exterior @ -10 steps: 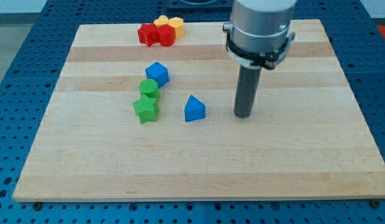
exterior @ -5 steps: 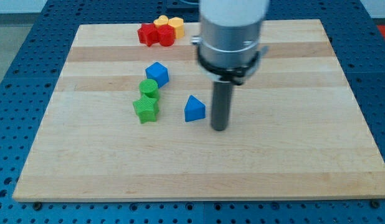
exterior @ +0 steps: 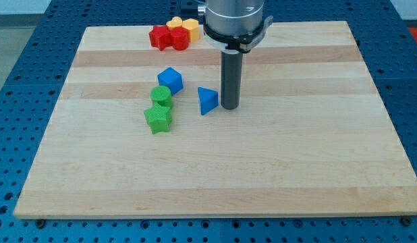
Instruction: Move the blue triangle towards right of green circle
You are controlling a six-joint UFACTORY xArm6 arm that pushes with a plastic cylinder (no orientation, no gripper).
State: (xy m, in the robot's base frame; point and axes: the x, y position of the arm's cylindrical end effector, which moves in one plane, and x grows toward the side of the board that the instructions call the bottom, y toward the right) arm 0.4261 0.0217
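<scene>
The blue triangle (exterior: 207, 100) lies near the board's middle. The green circle (exterior: 161, 95) stands to its left, with a gap between them. My tip (exterior: 229, 107) rests on the board just right of the blue triangle, close to or touching its right side. The dark rod rises from it to the arm's grey body at the view's top.
A blue cube (exterior: 170, 80) sits above and right of the green circle. A green star-shaped block (exterior: 158, 118) lies just below it. Two red blocks (exterior: 167, 38) and two yellow blocks (exterior: 183, 26) cluster at the wooden board's (exterior: 296, 169) top edge.
My tip swung left and down, then up toward the view's top. The blue triangle moved up and slightly left and has turned. The other blocks have not moved.
</scene>
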